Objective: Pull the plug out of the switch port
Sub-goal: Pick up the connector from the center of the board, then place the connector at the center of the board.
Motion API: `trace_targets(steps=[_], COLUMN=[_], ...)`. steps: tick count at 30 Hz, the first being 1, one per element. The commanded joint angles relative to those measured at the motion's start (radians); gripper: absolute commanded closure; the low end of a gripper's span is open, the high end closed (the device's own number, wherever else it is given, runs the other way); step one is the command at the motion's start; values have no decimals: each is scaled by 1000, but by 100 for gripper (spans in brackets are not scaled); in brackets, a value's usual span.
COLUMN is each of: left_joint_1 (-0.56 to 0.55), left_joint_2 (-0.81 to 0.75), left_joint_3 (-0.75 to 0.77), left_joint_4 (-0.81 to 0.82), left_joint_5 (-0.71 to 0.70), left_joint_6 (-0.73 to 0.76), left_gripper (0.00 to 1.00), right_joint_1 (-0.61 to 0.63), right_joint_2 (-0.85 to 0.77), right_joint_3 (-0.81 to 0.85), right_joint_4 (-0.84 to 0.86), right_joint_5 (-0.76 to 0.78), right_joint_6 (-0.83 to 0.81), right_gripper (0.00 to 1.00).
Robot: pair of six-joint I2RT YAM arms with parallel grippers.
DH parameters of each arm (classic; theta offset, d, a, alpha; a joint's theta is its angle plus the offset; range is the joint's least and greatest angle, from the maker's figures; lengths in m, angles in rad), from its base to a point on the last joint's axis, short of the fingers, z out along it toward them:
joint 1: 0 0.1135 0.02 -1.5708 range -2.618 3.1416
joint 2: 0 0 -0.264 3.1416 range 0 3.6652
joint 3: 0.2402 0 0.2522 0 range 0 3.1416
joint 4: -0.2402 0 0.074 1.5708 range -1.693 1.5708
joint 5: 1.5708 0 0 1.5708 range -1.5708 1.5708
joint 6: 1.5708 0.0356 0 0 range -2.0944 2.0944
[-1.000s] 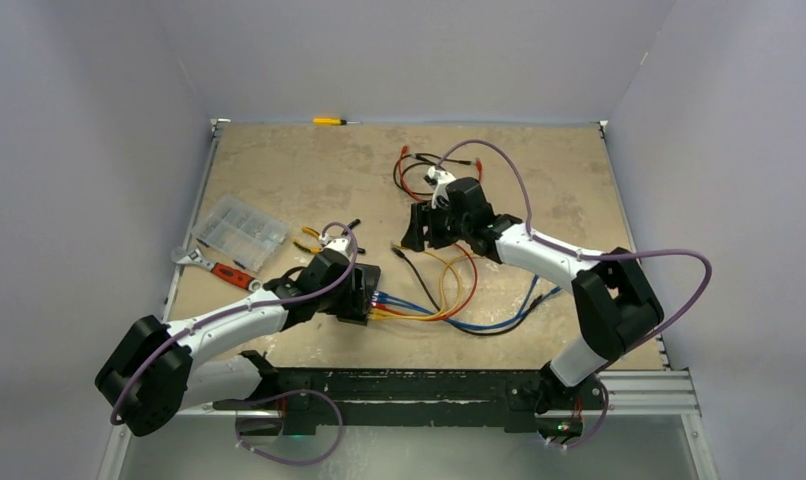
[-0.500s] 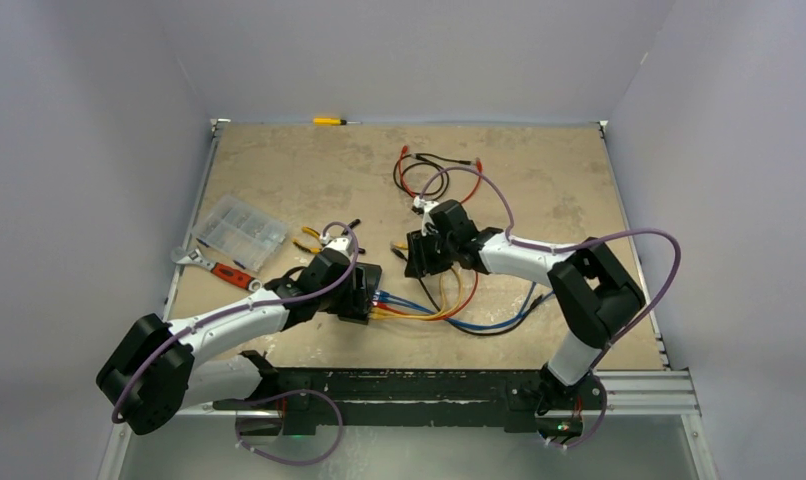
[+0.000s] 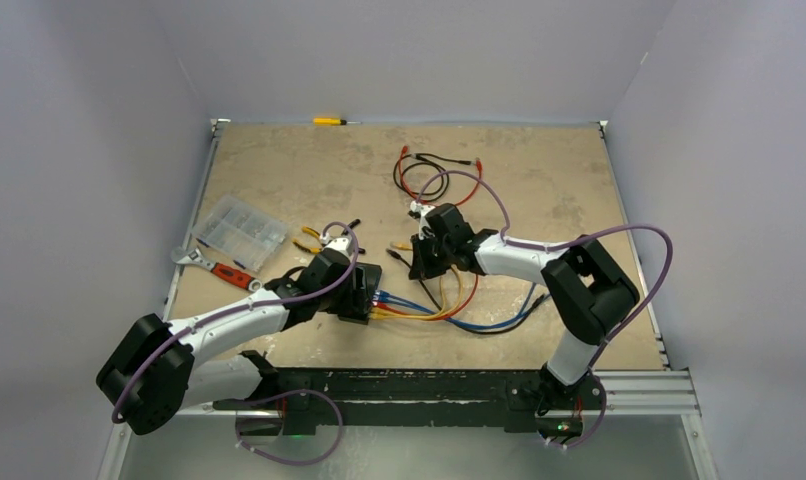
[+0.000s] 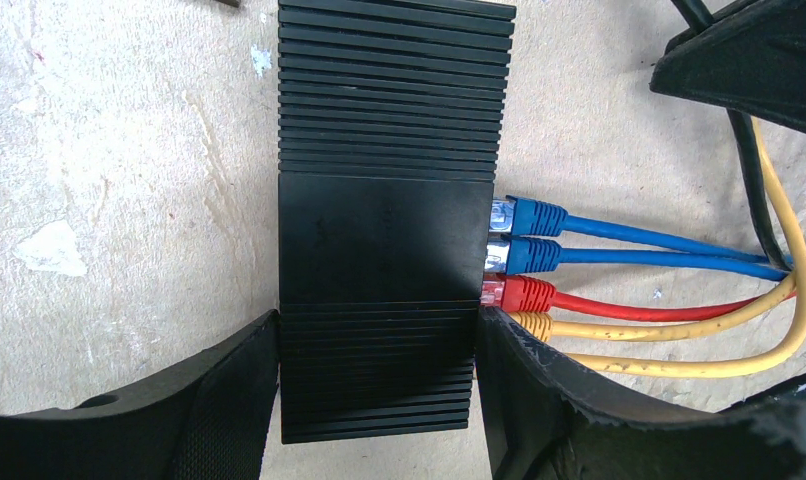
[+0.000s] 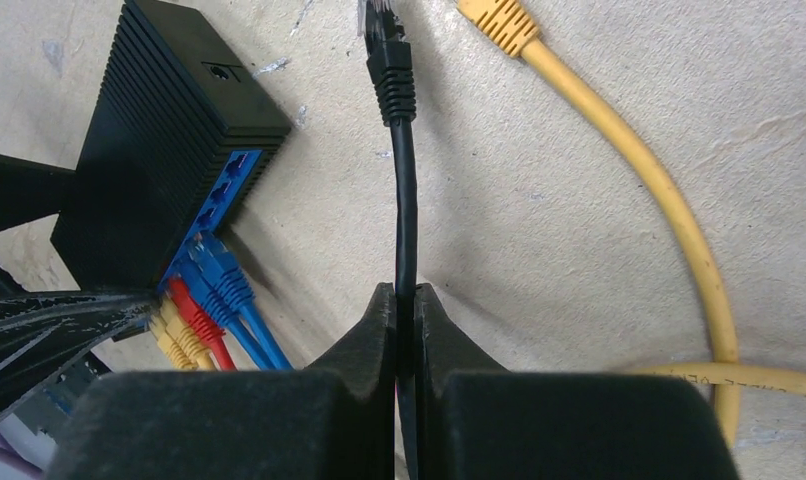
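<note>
The switch, a flat black ribbed box, lies on the table, and my left gripper is shut on it, one finger pressed on each long side. Two blue plugs, a red plug and yellow plugs sit in its ports. A black plug lies loose on the table, apart from the switch. My right gripper is shut on the black cable a short way behind that plug. From above, the right gripper is just right of the switch.
A loose yellow plug and its cable lie right of the black one. A clear compartment box, a wrench, yellow-handled pliers, red and black leads and a yellow screwdriver lie further off.
My right gripper came nearer, down onto the black cable, and closed on it. The left gripper and the switch stayed put.
</note>
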Motion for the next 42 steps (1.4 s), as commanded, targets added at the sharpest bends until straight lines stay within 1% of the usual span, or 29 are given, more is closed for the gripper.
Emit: trace_targets(steps=[1, 25, 34, 42], left_joint_1=[0, -1, -1, 0], left_joint_2=[2, 41, 54, 59], left_joint_3=[-16, 18, 13, -6], left_joint_4=[-9, -17, -3, 15], left_joint_5=[5, 16, 22, 26], left_joint_6=[5, 20, 18, 10], left_gripper=[100, 100, 100, 100], right_joint_1=[5, 4, 6, 5], right_joint_2=[-45, -322, -437, -478], right_joint_3=[42, 154, 183, 223], right_joint_4=[9, 47, 116, 144], right_joint_5=[15, -59, -74, -112], right_joint_6=[-1, 61, 94, 115], right_gripper=[100, 100, 100, 100])
